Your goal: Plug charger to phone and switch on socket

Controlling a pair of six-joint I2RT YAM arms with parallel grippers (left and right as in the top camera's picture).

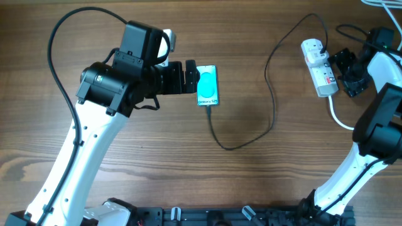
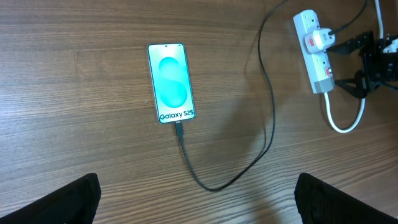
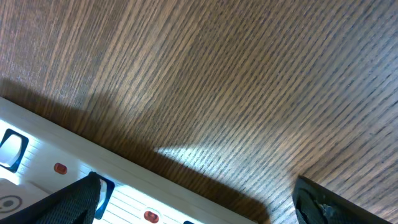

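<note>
Your left gripper (image 1: pixel 191 76) spread wide, poised just left of the phone (image 1: pixel 208 86), charger (image 1: pixel 274 94) plugged into its lower end and looping right to the socket (image 1: pixel 318 69), your right gripper (image 1: pixel 341 72) close on its right side, likewise spread apart.

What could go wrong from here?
1. The right pincer sits open beside the socket; an off-centre press could shove the strip instead of flipping a switch.
2. A sliding strip would pull the charger, possibly out of the phone, though its loop looks slack.
3. The left pincer hangs by the phone and could snag that cable.
</note>
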